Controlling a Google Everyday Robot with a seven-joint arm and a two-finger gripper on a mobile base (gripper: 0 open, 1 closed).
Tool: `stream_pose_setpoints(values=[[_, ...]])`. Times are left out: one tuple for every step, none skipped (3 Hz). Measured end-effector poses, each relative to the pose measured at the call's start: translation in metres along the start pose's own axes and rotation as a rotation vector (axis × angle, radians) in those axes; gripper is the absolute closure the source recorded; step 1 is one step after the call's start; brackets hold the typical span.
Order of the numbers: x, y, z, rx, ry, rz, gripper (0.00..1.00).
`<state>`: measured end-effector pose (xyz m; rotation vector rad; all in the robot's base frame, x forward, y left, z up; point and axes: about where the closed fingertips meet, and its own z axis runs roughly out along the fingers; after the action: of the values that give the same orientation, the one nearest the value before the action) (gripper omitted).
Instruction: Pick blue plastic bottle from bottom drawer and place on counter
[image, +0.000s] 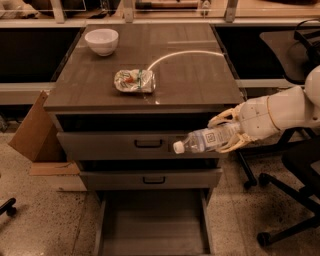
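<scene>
Speckled floor, a grey-brown drawer cabinet with its table (195, 82) top, and a white arm reaching in from the right with a bottle.

The bottom drawer (150, 227) stands pulled out, its front end cut off by the lower edge of the view. The arm is cut off at the right edge. Its end effector (223, 135) is clamped around the blue plastic bottle (206, 139), which hangs in the air in front of the top drawer (100, 146), right of the black handle, below the table's front edge. The bottle's long axis lies nearly level: white cap to the left and slightly down, base to the right, hidden behind the fingers (220, 120). Its label print cannot be read. On the table rest a snack packet (134, 81) and a white bowl (102, 41).
</scene>
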<state>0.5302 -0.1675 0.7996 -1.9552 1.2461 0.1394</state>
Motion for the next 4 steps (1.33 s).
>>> stream_pose_setpoints(values=[[-0.001, -0.01, -0.005, 0.016, 0.001, 0.017, 1.0], [-0.005, -0.041, -0.023, 0.062, 0.0, 0.046, 1.0], [-0.017, -0.08, -0.048, 0.121, 0.009, 0.055, 1.0], [-0.029, -0.118, -0.058, 0.173, -0.003, 0.071, 1.0]])
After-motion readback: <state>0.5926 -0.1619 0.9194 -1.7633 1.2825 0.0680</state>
